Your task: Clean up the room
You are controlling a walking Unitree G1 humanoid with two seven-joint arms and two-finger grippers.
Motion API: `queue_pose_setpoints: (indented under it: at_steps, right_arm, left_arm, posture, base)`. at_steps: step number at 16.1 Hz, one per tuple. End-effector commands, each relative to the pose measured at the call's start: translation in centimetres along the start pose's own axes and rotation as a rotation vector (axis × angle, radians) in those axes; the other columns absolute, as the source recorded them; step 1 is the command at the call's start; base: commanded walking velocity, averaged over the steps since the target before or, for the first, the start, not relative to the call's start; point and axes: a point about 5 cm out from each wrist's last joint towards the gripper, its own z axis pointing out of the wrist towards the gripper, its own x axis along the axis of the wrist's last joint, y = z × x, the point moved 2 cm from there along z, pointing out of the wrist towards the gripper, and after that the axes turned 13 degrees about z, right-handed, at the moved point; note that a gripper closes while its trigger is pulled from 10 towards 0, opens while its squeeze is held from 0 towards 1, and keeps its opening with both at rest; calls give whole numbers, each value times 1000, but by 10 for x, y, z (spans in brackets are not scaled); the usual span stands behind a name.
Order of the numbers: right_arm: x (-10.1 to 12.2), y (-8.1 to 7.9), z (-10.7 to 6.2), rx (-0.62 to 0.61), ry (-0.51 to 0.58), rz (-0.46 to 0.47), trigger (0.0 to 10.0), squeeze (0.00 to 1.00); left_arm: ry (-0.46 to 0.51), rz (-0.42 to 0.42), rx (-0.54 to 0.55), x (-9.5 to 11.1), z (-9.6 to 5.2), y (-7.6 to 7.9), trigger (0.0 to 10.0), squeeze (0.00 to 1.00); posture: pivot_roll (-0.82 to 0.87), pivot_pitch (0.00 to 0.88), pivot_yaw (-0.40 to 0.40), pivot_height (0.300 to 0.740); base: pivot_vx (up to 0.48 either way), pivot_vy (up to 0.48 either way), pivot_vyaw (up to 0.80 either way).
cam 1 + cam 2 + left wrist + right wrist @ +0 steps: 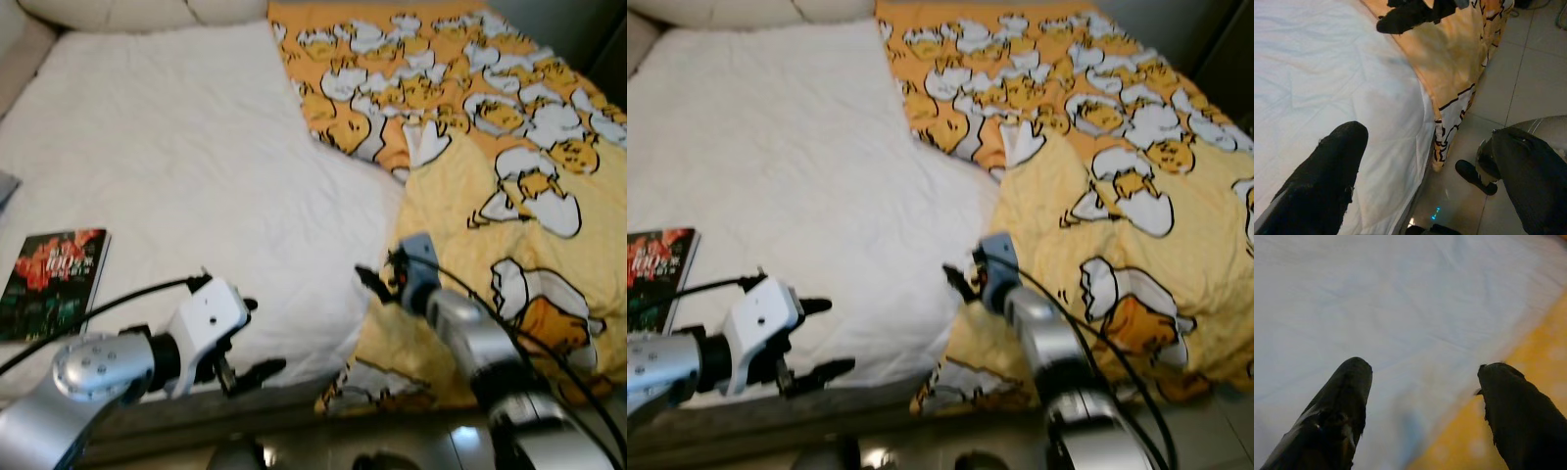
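Note:
A bed with a white sheet (pixel 196 147) lies before me. An orange and yellow duvet (pixel 490 147) printed with egg characters covers its right half. A book (pixel 54 279) with a dark red cover lies on the sheet at the left. My left gripper (pixel 265 338) hangs open at the bed's front edge, over the sheet's overhang. My right gripper (pixel 377 276) is open and empty, just above the duvet's left border where it meets the sheet. In the right wrist view the fingers (pixel 1347 396) straddle that border.
A pale pillow or headboard cushion (pixel 118 10) runs along the far end of the bed. Grey floor tiles (pixel 1528 73) lie below the bed's front edge, where the duvet's corner (pixel 1449 142) hangs down.

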Motion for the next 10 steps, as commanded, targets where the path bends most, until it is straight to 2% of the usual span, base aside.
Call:
queue_pose_setpoints:
  at_steps: [1, 3, 4, 5, 7, 9, 10]
  right_arm:
    - [-5, 1, 5, -56, -27, -25, 10000, 1000]
    - [-5, 4, 13, -189, -64, -95, 10000, 1000]
    - [-5, 10, 14, -276, -81, -122, 10000, 714]
    - [-5, 13, 13, -313, -86, -131, 10000, 0]
    - [-3, 19, 12, -378, -82, -147, 10000, 0]
    - [-12, 23, 10, -401, -125, -137, 10000, 0]
    - [-18, 22, 9, -389, -150, -103, 10000, 0]
  left_arm:
    - [-23, -21, 12, -3, 1, 0, 10000, 0]
    - [-60, -60, 40, -10, 0, -1, 10000, 0]
    - [-68, -63, 59, -11, 0, -2, 10000, 0]
    - [-69, -64, 65, -11, -1, -2, 10000, 0]
    - [-73, -66, 75, -11, -1, -2, 10000, 0]
    - [-76, -68, 76, -9, -3, 0, 10000, 0]
    - [-76, -68, 78, -8, -4, 0, 10000, 0]
  posture:
    - [137, 104, 5, 740]
    - [150, 120, 3, 740]
    - [157, 124, 0, 740]
    - [159, 125, -1, 740]
    - [164, 130, -2, 740]
    - [178, 139, -2, 740]
    - [189, 145, -1, 740]
  base:
    - [0, 0, 0]
    - [0, 0, 0]
    - [0, 0, 0]
    - [0, 0, 0]
    - [0, 0, 0]
    - [0, 0, 0]
    - [0, 0, 0]
